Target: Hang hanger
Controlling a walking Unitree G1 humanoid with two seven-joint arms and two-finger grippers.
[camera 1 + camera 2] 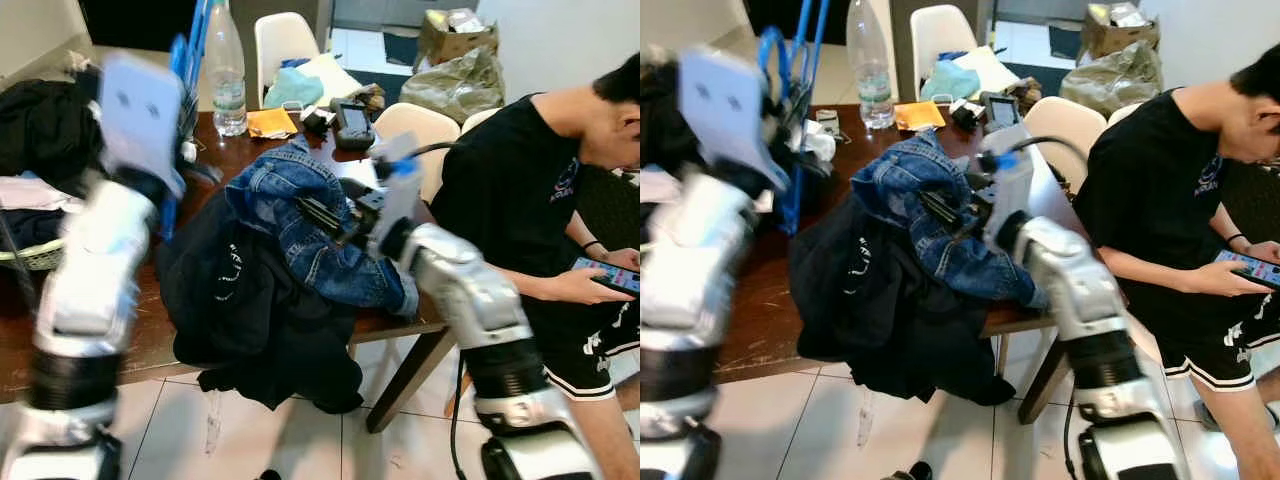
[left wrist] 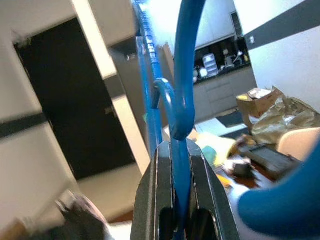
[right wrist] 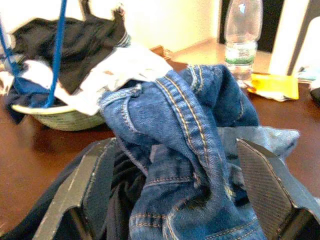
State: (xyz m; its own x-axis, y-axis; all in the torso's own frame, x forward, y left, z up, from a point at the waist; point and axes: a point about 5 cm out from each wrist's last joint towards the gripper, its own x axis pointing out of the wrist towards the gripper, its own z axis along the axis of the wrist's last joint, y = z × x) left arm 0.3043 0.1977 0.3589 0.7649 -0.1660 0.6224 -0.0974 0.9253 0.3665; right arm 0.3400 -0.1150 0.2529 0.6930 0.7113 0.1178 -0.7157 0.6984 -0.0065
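Note:
A blue hanger (image 2: 182, 100) is clamped between the fingers of my left gripper (image 2: 180, 150), which is shut on it and raised at the table's left side. In the left eye view the blue hanger (image 1: 190, 50) shows behind my blurred left arm. My right gripper (image 1: 335, 205) is stretched over a denim jacket (image 1: 280, 185) heaped on the table. Its fingers (image 3: 95, 170) stand wide open on either side of the denim jacket (image 3: 190, 130), not closed on it.
A dark jacket (image 1: 250, 300) hangs over the front edge of the brown table (image 1: 130, 330). A water bottle (image 1: 226, 70) and small items stand at the back. A basket (image 3: 60, 119) of clothes sits left. A seated person (image 1: 520, 190) holds a phone (image 1: 610, 272) at right.

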